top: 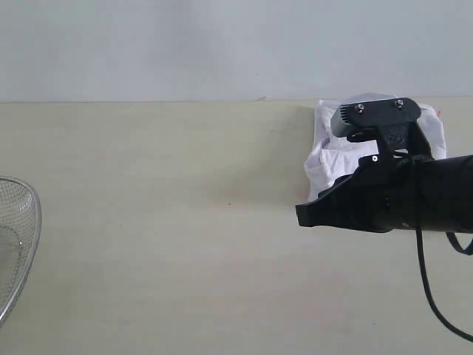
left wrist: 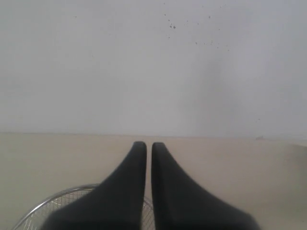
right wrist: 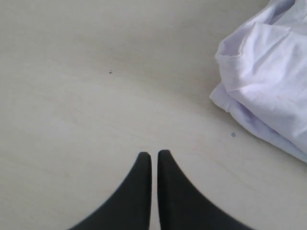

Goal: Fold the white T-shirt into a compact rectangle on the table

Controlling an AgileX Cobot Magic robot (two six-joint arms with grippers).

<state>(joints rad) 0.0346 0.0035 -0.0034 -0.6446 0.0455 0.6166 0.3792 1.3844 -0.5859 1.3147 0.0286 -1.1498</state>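
Likely soft, light and limp, the white T-shirt (top: 329, 151) lies crumpled at two o'clock on the counter (top: 185, 222), partly behind the right arm (top: 414, 196), best pinched at a hem edge; the left jaws and right jaws stand closed, empty.

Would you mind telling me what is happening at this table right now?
The white T-shirt lies crumpled on the table, not yet folded. The right pincer is shut over bare tabletop beside it, not touching it. The left pincer, also shut and empty, hovers by a wire basket on the other side.
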